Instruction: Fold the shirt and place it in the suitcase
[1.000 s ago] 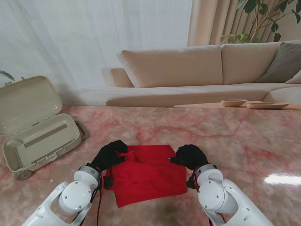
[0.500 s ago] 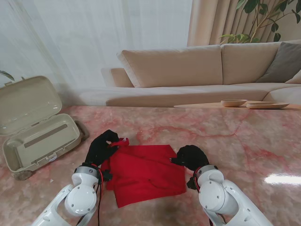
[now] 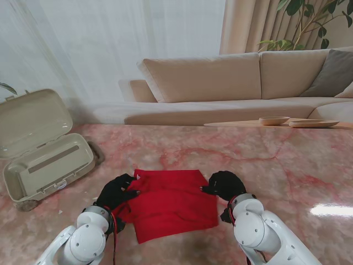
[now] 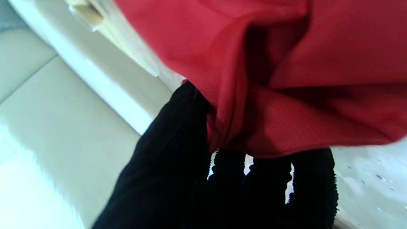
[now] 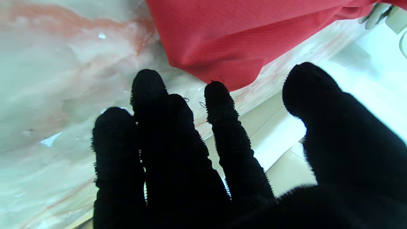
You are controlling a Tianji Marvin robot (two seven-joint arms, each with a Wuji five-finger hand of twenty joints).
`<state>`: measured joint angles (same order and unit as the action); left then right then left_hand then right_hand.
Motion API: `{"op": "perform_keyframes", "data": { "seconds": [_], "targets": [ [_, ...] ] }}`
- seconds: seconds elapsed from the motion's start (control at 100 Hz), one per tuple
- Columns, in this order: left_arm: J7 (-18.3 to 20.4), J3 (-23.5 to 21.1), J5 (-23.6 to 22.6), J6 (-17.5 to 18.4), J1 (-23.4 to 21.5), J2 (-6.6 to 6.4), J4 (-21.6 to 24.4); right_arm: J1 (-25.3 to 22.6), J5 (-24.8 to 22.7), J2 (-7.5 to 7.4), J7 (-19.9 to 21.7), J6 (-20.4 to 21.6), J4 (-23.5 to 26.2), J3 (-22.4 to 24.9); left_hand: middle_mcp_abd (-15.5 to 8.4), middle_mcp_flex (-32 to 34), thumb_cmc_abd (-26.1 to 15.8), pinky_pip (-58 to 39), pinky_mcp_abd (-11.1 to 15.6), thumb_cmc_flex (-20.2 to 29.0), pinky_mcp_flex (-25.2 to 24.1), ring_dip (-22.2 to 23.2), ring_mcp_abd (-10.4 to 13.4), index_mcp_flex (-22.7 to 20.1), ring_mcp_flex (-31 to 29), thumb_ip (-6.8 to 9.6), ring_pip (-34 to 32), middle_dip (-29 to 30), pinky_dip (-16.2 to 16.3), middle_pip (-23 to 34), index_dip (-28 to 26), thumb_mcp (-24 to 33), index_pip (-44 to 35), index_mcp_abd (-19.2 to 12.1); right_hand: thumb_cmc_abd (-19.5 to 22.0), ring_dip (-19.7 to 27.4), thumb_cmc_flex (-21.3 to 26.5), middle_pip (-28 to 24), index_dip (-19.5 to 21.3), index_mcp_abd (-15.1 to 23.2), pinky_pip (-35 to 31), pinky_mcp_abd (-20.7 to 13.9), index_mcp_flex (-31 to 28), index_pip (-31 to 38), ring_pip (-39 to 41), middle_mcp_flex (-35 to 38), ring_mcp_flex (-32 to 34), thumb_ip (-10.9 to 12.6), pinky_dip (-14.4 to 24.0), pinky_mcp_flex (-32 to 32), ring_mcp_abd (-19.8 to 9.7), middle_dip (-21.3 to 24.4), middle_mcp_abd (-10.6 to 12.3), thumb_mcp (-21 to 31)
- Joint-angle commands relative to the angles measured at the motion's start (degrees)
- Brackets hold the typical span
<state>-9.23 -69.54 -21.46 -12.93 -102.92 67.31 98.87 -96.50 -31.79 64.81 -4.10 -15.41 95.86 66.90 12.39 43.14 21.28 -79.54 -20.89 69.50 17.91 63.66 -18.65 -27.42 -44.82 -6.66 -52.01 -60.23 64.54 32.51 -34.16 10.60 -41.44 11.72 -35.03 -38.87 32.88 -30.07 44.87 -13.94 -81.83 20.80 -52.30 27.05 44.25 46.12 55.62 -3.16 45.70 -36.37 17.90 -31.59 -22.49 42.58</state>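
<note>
While no writing is legible, we see our left hand [image 3: 115,192] pinching the near-left edge of the red shirt [image 3: 171,201] on the marble table [image 3: 276,165]; our right hand [image 3: 223,185] rests spread at its right edge. Far left lies the open suitcase [image 3: 47,160].

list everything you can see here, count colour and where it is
shirt: 1, red, partly folded on the table in front of me, between both hands
suitcase: 1, beige, open with lid up, far left on the table
table: 1, pink-veined marble, under everything
sofa: 1, beige, beyond the table
cushion: 1, grey, on the sofa's right end
shallow dishes: 2, tan, on a low surface by the sofa
plant: 1, green, far right corner
curtains: white sheer, behind the sofa
left hand: black glove, pinching the shirt's left edge
right hand: black glove, fingers apart at the shirt's right corner
</note>
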Motion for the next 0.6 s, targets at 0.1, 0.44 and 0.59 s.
{"op": "perform_keyframes", "data": {
  "seconds": [0.1, 0.44, 0.59],
  "targets": [
    [3.5, 0.0, -3.3, -1.7, -0.7, -1.54, 0.6, -0.8, -1.2, -0.59, 2.6, -1.8, 1.0, 0.3, 1.2, -3.2, -4.0, 0.6, -0.6, 3.1, -1.2, -0.9, -1.8, 3.2, 1.9, 2.72, 1.7, 3.3, 0.1, -0.1, 12.9, -3.9, 19.7, 5.3, 1.1, -0.6, 0.2, 1.3, -0.6, -0.3, 0.0, 0.3, 5.4, -3.0, 0.1, -2.4, -2.1, 1.0, 2.3, 1.4, 1.8, 0.5, -1.1, -1.2],
    [5.7, -1.4, -4.3, -2.2, -1.7, -2.14, 2.6, -0.8, -5.9, -1.57, 5.7, -5.7, 2.6, 0.2, 2.1, -7.3, -11.0, 1.4, -0.7, 0.0, -2.6, -1.1, -2.6, 5.9, 3.4, 3.90, 2.9, 10.2, 0.4, 2.3, 17.5, -10.0, 30.2, 6.4, 5.6, -4.4, -2.7, -2.6, -1.9, -2.4, -4.5, -0.4, 9.3, -6.7, 6.4, -4.3, -3.0, 1.7, 5.3, 1.6, 2.2, -4.4, -2.2, -7.4],
    [5.5, -2.9, -3.9, -1.4, -2.6, -2.06, 4.3, -0.9, -7.9, -2.25, 8.5, -6.8, 3.5, 0.4, 2.8, -8.7, -14.5, 2.0, -0.9, -3.6, -3.4, -1.4, -3.3, 5.9, 4.2, 4.33, 3.9, 19.1, 0.4, 2.7, 17.6, -11.9, 31.6, 6.3, 7.7, -7.3, -3.7, -5.1, -1.9, -2.2, -6.5, -1.3, 9.1, -6.5, 10.5, -5.4, -3.9, 1.9, 6.2, 1.8, 1.7, -8.8, -2.2, -10.0]
  ]
}}
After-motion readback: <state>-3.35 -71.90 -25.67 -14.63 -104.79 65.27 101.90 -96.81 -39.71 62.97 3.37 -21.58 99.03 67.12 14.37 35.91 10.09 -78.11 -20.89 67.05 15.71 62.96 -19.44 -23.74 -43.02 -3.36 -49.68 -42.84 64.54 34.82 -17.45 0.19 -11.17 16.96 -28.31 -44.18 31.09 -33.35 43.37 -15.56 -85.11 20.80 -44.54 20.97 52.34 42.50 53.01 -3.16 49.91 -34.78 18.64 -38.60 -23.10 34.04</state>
